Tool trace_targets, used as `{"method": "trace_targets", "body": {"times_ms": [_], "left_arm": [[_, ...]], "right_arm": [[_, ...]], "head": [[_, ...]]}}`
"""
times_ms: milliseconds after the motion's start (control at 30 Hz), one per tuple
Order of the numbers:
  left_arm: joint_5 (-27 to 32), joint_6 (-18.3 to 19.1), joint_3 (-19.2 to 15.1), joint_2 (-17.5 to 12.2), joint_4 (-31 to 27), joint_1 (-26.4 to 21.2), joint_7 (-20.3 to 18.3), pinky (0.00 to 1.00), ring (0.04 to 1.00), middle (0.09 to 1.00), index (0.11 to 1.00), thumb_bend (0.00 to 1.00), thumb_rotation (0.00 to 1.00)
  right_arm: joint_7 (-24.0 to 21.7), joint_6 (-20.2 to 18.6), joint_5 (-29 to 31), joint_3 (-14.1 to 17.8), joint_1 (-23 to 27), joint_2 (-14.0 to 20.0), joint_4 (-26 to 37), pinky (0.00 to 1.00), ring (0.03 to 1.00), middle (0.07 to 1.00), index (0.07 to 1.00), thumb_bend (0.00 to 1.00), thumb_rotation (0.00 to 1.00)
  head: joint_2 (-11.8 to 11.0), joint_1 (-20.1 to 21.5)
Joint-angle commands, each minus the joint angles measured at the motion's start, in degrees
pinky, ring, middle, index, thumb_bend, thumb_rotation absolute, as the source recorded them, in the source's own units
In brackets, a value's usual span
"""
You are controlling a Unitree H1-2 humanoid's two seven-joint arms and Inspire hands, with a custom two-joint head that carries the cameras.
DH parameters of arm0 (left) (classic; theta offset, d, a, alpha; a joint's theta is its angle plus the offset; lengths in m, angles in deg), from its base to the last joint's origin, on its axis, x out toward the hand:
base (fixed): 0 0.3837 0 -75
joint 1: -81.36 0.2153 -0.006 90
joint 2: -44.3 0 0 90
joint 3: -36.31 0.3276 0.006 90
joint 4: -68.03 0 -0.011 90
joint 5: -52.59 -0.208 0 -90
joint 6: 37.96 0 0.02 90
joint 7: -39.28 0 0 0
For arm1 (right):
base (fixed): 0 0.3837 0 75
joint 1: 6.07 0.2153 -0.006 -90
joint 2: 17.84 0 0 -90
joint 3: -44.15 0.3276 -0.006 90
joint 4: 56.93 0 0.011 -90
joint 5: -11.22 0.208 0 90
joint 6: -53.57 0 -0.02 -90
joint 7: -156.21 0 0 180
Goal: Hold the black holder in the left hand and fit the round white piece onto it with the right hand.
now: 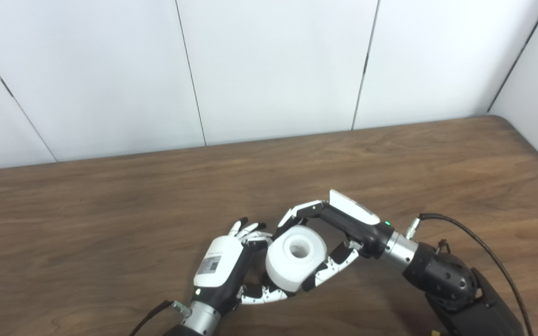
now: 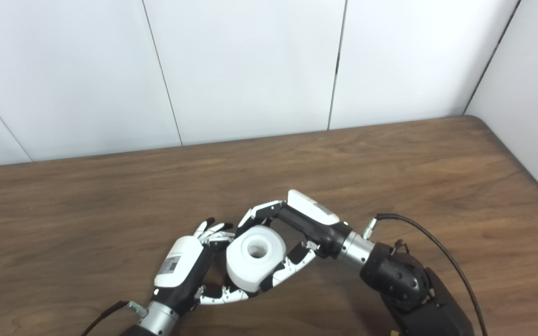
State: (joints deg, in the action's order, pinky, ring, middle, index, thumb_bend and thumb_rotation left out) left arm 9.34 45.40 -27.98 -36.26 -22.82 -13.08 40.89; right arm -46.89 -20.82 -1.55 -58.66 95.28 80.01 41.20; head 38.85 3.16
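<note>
**Nearly seated: white piece between both hands**

Left eye view: my right hand [image 1: 339,233] grips the round white piece [image 1: 296,259] near the table's [image 1: 110,224] front edge.

Right eye view: left hand [image 2: 189,268] curls beneath; black holder hidden. I'd press straight, gently.

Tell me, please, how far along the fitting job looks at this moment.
The round white piece is off the table, gripped by the right hand, whose fingers wrap its sides. The left hand presses against it from the other side. The black holder cannot be seen behind the hands and the piece, so whether the fit has started or finished cannot be told.
</note>
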Motion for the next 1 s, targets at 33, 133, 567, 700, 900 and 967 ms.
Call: {"method": "trace_targets", "body": {"times_ms": [33,133,567,700,900,967], "left_arm": [[-0.24,-0.22,1.39,1.36,-1.04,1.41,-0.06,1.0,0.894,0.737,0.482,0.52,0.06],[-0.38,0.14,1.56,1.57,-1.46,1.51,0.2,1.0,0.891,0.733,0.482,0.52,0.06],[-1.0,0.39,2.37,2.05,-1.49,1.21,0.45,1.0,0.887,0.728,0.482,0.52,0.06],[-0.96,0.61,2.25,2.14,-1.29,1.13,0.34,1.0,0.889,0.729,0.482,0.52,0.06],[-0.93,0.74,2.18,2.36,-0.82,0.85,0.26,1.0,0.891,0.732,0.482,0.52,0.06],[-1.05,0.8,2.17,2.46,-0.63,0.75,0.38,1.0,0.891,0.732,0.482,0.52,0.06]], "right_arm": [[-0.35,0.39,0.38,0.03,0.5,0.76,0.04,0.49,0.592,0.606,0.493,0.5,0.15],[-0.31,0.53,0.47,0.15,0.42,1.13,-0.3,0.5,0.593,0.608,0.492,0.5,0.15],[-4.89,-5.52,0.09,-1.49,0.23,4.75,2.53,0.53,0.624,0.659,0.496,0.5,0.15],[-8.45,-9.17,0.07,-3.57,0.98,7.13,4.5,0.62,0.721,0.767,0.693,0.62,0.25],[-11.61,-14.75,0.44,-5.3,0.98,9.53,7.88,0.8,0.942,0.968,0.931,0.8,0.34],[-11.78,-15.58,0.72,-5.38,0.78,10.0,8.84,0.83,0.982,0.994,0.968,0.84,0.34]], "head": [[0.27,0.11],[0.72,0.1],[1.53,0.1],[1.54,0.03],[1.36,0.06],[1.31,0.11]]}}
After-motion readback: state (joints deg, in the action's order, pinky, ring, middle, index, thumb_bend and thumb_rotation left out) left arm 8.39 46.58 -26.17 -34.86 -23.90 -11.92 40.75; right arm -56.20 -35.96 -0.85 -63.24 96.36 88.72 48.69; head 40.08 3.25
